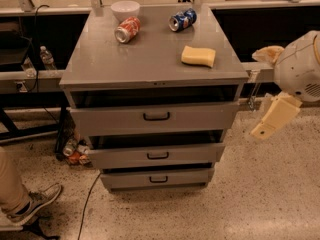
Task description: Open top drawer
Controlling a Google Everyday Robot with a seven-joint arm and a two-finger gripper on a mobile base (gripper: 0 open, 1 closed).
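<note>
The top drawer [155, 118] is the tallest grey front on the grey cabinet, with a small black bar handle [156, 116] at its centre. A dark gap shows above its front panel. Two shorter drawers [157, 155] sit below it. My gripper [257, 92] hangs at the right of the cabinet, level with the top drawer and apart from it. Its two cream fingers [274, 118] are spread wide, with nothing between them.
On the cabinet top [125, 64] are a white bowl [125, 7], a red can [127, 29], a blue can [182, 19] and a yellow sponge [198, 55]. A person's leg and shoe [30, 204] are at lower left. Cans and a cable lie on the floor by the cabinet's left side.
</note>
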